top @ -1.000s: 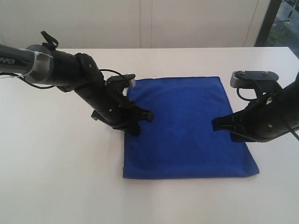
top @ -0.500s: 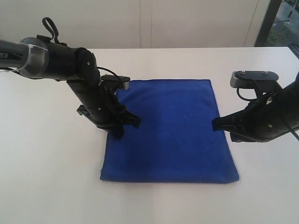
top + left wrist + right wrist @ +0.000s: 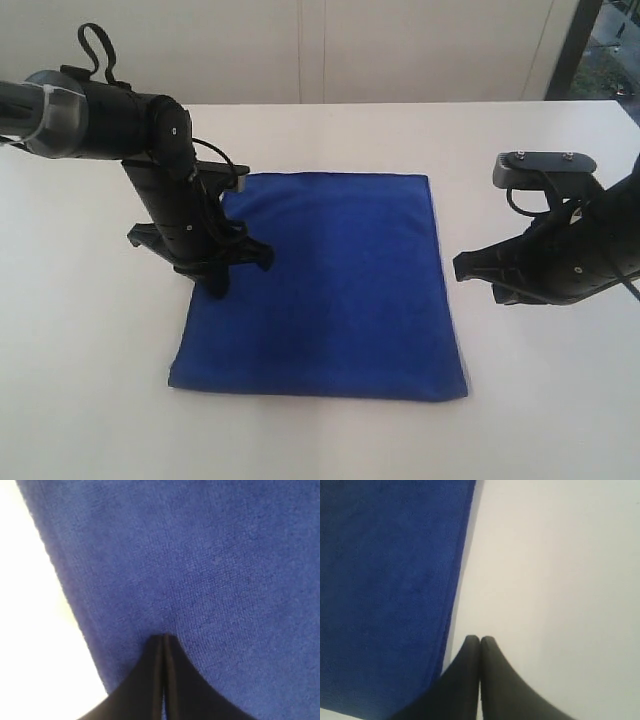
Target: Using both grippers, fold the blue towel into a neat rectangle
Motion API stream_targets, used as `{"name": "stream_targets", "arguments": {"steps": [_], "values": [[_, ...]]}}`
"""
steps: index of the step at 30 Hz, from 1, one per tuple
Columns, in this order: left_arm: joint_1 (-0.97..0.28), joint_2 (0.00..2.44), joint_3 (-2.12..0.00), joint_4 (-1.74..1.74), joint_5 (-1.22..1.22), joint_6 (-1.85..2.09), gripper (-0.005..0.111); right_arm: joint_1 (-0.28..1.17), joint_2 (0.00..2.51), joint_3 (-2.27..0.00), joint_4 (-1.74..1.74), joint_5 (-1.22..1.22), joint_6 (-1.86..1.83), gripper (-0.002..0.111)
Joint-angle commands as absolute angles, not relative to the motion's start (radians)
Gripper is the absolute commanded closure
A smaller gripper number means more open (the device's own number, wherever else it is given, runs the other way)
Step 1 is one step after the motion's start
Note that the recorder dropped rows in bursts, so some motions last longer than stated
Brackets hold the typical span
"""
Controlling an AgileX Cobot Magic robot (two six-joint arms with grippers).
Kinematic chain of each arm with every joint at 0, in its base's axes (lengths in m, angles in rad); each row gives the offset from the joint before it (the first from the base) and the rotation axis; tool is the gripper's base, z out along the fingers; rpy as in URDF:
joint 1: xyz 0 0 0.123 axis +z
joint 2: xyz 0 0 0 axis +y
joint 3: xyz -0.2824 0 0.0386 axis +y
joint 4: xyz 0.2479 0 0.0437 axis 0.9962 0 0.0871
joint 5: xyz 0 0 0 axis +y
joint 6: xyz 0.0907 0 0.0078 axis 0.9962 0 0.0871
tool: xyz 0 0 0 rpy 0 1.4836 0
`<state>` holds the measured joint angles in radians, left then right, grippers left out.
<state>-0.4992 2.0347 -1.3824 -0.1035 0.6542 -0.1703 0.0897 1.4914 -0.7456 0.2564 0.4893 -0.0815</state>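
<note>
Black left gripper point(image 3: 163, 638) nearly shut, jaws slightly apart, towel cloth most likely pinched between them; tips set down on the blue towel point(image 3: 330, 280), just inside its left edge, about midway along that side. Cloth pile right up against the tips in the left wrist view, with a strip of bare white table point(image 3: 90, 380) just beyond the edge. Above the jaws, a dark arm slanting up and back to a grey tube point(image 3: 45, 110) at the left border of the exterior view, a black cable loop point(image 3: 95, 45) standing up from it. Right gripper point(image 3: 480, 639) closed, jaws together, holding nothing; poised over bare table just beside the towel's right edge, clear of the cloth. Its tips do not touch the tabletop. Behind it, a black arm leaning in low from the right, with a grey-fronted camera block point(image 3: 545, 165) mounted on top. Towel spread flat and single in colour, deep royal blue, roughly four-sided, narrower at the far end and wider toward the near end, lying between the two arms and nearer the left one. Pale wall point(image 3: 300, 50) behind the far table edge.
</note>
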Motion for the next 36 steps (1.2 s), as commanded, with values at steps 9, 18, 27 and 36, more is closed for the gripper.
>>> {"name": "stream_targets", "arguments": {"steps": [9,18,27,36], "values": [[-0.488,2.063,-1.356,0.022,0.815,-0.271,0.107,0.090,1.492,-0.747,0.257,0.489,-0.093,0.108],[-0.490,2.042,-1.361,0.020,0.833,-0.271,0.107,0.090,1.492,-0.747,0.257,0.489,-0.093,0.108],[-0.490,1.800,-1.361,0.023,0.839,-0.081,0.107,0.090,1.488,-0.744,0.257,0.502,-0.135,0.108],[-0.490,1.500,-1.157,-0.017,0.831,0.101,0.107,0.090,1.260,-0.650,0.257,0.521,-0.252,0.108]]}}
